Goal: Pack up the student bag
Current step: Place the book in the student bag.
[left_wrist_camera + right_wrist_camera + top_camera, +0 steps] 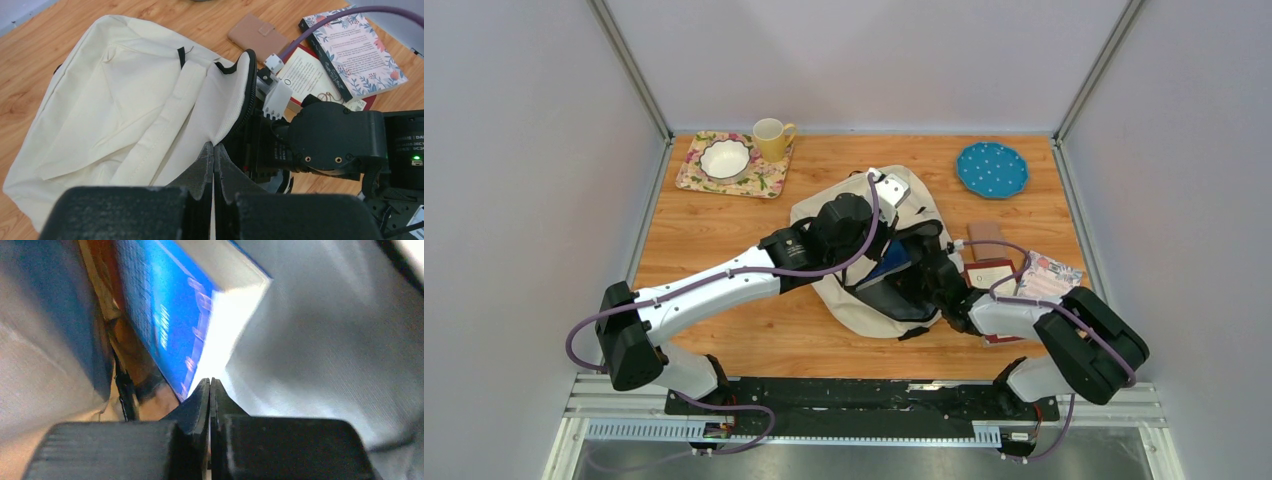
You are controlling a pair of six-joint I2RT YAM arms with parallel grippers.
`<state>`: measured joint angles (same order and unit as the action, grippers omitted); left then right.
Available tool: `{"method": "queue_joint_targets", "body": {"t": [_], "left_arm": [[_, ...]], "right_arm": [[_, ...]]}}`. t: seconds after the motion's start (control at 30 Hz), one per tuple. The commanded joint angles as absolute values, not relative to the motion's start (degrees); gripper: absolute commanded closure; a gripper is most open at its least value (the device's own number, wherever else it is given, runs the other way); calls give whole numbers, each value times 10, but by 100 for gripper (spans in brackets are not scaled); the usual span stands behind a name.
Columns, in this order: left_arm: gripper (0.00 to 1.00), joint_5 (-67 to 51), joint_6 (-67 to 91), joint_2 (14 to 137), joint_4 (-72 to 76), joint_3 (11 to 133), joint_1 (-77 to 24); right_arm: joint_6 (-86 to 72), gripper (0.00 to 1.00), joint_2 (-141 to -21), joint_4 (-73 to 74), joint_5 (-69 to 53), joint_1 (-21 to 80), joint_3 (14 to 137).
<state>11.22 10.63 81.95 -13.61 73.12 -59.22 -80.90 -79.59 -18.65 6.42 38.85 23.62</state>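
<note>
The cream student bag [864,312] lies in the middle of the table with its mouth toward the right arm. My left gripper [912,226] is shut on the edge of the bag's opening and holds it up; in the left wrist view the gripper [214,146] pinches the cream fabric [115,100]. My right gripper [902,268] is inside the bag. In the right wrist view it [209,381] is shut, with its tips against the lower corner of a blue book [170,315] that stands inside the bag's pale lining [325,340]. The blue book also shows in the top view [886,264].
Right of the bag lie a tan wallet [986,237], a red-edged book [989,275] and a floral book [1049,275]. At the back are a floral tray [692,172] with a white bowl [725,157], a yellow mug [771,138] and a blue dotted plate [992,168].
</note>
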Motion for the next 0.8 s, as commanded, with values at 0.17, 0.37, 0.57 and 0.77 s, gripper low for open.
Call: {"method": "queue_joint_targets", "body": {"t": [0.17,0.37,0.57,0.77], "left_arm": [[100,105,127,797,-86,730,-595],[100,133,127,782,-95,708,-594],[100,134,135,754,-78,671,-583],[100,126,138,752,-73,671,-580]], "right_arm": [[-852,100,-893,-334,57,383,314],[-826,96,-892,-346,47,381,312],[-759,79,-776,-168,77,381,291],[-753,85,-742,-122,77,381,269]]}}
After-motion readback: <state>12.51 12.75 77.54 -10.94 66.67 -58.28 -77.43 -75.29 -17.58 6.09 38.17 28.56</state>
